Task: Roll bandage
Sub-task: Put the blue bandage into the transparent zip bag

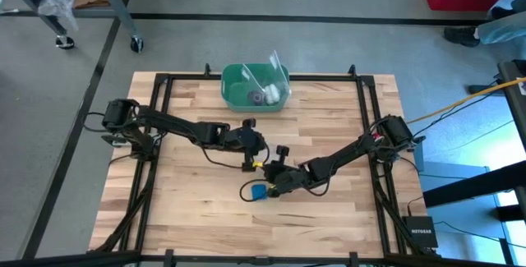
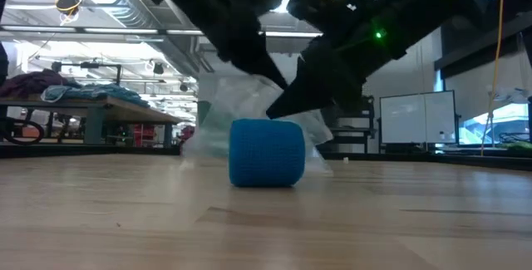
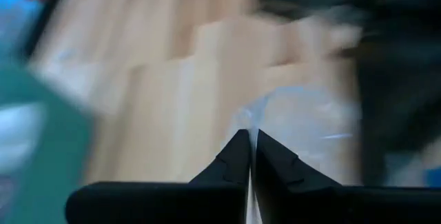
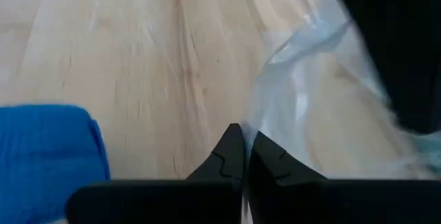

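So the bandage [image 2: 266,153] is a compact bright blue roll sitting on the wooden table [image 1: 197,209], toward the front middle, standing on its own with nothing clamped around it. From overhead it's the little blue blob [image 1: 260,191] just beside the right gripper [image 1: 274,186]. Both arms meet over the middle of the table, and each one seems to be pinching a bit of thin clear plastic film. In the left wrist view the left gripper [image 3: 249,156] has its fingers pressed together with only a sliver between them, and an edge of the see-through film [image 3: 303,124] runs right up into that sliver, so it looks closed on the film. Same story on the other side: the right gripper [image 4: 244,154] is fully closed, with the film [image 4: 303,72] coming up out of its tips, and the blue roll [image 4: 48,156] sits close by, not touching the fingers as far as I can see. In the low view the crumpled film [image 2: 241,108] hangs behind and above the roll. At the back edge of the table there's a green bin [image 1: 255,86] with some bits inside and a clear sheet poking out.
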`<state>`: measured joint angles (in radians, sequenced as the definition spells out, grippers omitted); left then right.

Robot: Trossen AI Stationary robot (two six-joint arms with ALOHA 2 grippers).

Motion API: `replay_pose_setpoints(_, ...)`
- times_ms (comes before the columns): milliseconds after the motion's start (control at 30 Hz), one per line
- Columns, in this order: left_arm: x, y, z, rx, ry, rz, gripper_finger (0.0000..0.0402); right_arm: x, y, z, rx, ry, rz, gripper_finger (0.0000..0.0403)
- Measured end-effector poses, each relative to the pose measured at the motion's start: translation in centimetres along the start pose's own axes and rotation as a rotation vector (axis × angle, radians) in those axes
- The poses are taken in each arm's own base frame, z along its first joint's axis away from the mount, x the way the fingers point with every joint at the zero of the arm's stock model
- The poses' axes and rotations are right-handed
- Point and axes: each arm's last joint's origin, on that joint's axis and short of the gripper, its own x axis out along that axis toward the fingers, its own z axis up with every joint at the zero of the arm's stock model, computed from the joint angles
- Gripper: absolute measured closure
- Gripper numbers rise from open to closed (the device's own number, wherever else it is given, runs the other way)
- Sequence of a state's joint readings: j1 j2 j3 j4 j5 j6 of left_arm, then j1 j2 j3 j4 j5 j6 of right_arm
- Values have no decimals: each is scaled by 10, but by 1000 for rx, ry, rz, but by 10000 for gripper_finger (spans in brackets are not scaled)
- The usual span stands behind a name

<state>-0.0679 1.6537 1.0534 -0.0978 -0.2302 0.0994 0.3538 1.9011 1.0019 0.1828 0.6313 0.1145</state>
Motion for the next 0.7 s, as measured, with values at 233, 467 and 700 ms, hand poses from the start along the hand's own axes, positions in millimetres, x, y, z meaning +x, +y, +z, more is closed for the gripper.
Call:
replay_pose_setpoints(233, 1, 18, -2, -42, 30, 204, 396, -3, 5, -10, -32, 80, 50, 401)
replay_pose_setpoints(467, -2, -1, -3, 22, 33, 6, 396, -1, 3, -10, 29, 92, 65, 399)
replay_pose_setpoints(700, -2, -5, -9, 38, 89, -9, 396, 0, 3, -10, 58, 96, 80, 364)
